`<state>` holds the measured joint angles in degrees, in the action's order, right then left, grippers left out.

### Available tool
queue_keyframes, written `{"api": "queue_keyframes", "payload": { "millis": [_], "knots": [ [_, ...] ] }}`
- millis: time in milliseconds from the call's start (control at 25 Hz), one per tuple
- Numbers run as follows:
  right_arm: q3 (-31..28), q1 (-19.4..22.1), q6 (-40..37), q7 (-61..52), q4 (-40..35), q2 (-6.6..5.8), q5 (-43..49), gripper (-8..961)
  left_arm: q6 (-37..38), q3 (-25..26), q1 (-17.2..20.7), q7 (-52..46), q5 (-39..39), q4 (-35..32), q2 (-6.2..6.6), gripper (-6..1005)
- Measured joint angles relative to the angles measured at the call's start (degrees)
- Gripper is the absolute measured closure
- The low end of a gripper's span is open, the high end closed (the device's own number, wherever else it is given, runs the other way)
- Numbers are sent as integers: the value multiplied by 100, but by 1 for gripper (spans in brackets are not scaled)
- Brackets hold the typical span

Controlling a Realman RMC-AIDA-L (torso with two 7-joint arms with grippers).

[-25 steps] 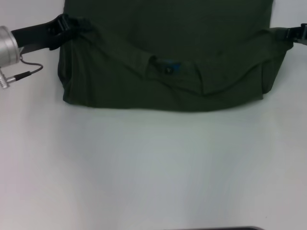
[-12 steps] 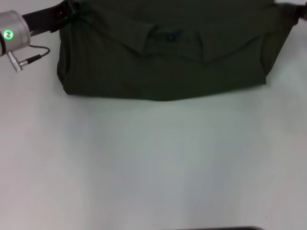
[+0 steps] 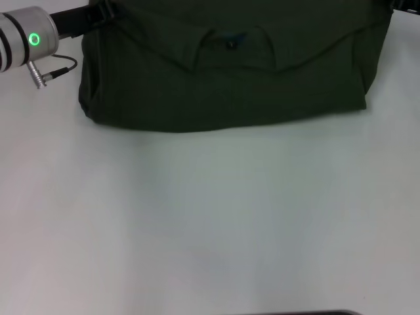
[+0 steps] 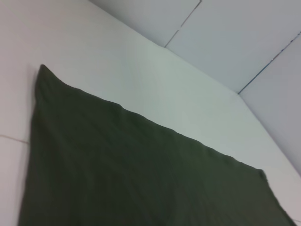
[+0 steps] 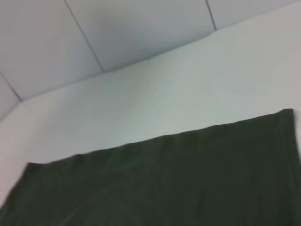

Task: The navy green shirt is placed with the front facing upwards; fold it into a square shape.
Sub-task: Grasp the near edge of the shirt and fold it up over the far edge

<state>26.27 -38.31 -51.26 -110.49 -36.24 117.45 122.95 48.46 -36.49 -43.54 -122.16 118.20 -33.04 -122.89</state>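
A white table (image 3: 210,223) holds the navy green shirt (image 3: 223,85) at its far edge, collar end doubled over. The left gripper (image 3: 98,12) pinches one corner; the right gripper's grip cannot be made out. Both corners should travel level.

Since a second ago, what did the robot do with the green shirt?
Both arms carried the folded-over collar edge of the navy green shirt farther away from the robot, so the collar and neck tag now sit higher in the head view. The left tool kept its hold on the shirt's left corner; the right tool has slid almost out of view. The white table looks the same.
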Motion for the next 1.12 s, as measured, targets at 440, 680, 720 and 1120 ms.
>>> {"api": "queue_keyframes", "payload": {
  "millis": [440,680,720,1120],
  "knots": [
    [343,-75,889,2,69,132,-1,921,-414,-87,-242,333,5,39,-49,979],
    [537,-131,1199,1,185,181,0,920,-778,-157,-427,401,31,281,-13,978],
    [585,-139,1247,0,200,181,0,919,-812,-166,-429,395,31,288,-13,978],
    [992,-299,1547,-60,235,177,27,916,-882,-174,-425,388,2,288,0,976]
  ]
}}
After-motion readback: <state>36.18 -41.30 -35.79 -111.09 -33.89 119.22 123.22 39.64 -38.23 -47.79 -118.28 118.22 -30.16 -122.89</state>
